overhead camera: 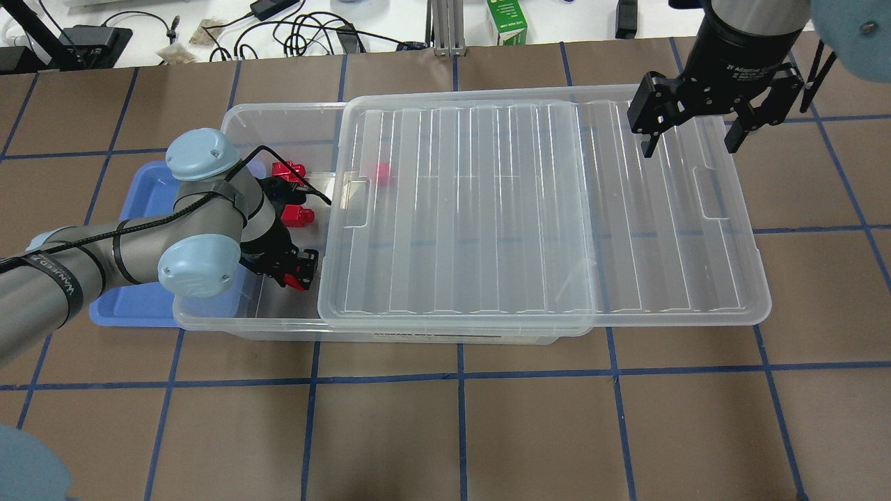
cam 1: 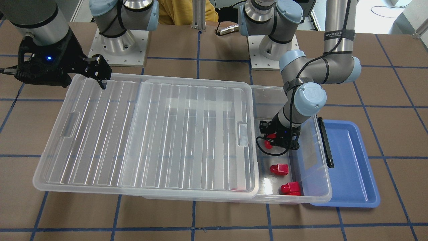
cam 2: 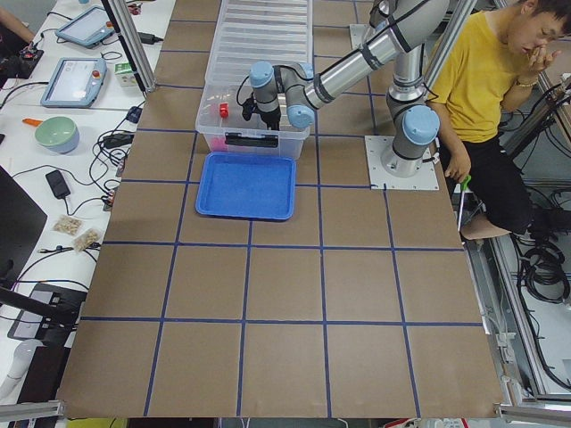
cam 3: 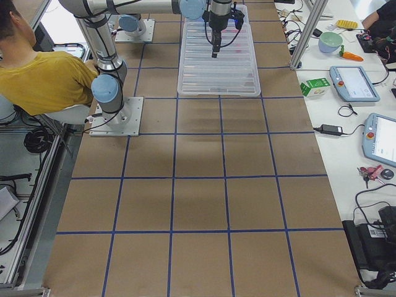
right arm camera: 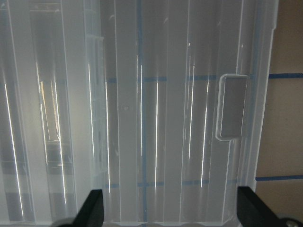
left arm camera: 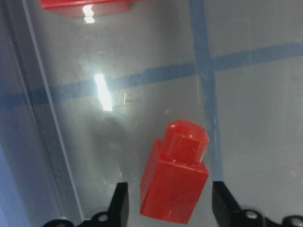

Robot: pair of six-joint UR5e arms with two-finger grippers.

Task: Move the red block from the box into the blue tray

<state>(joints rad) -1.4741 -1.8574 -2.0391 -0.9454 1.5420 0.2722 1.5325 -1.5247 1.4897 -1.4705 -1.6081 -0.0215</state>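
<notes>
Straddling the red block [left arm camera: 174,187] with jaws apart, the left end effector [left arm camera: 171,204] is low in the box [overhead camera: 233,124]. It should close squarely on the flat sides before lifting to the blue tray [cam 1: 349,160]. The right end effector [overhead camera: 690,146] hangs spread above the lid [overhead camera: 522,209].

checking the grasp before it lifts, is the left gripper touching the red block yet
Apart. Left wrist view: the left gripper straddles the red block, a gap showing beside each finger.
</notes>
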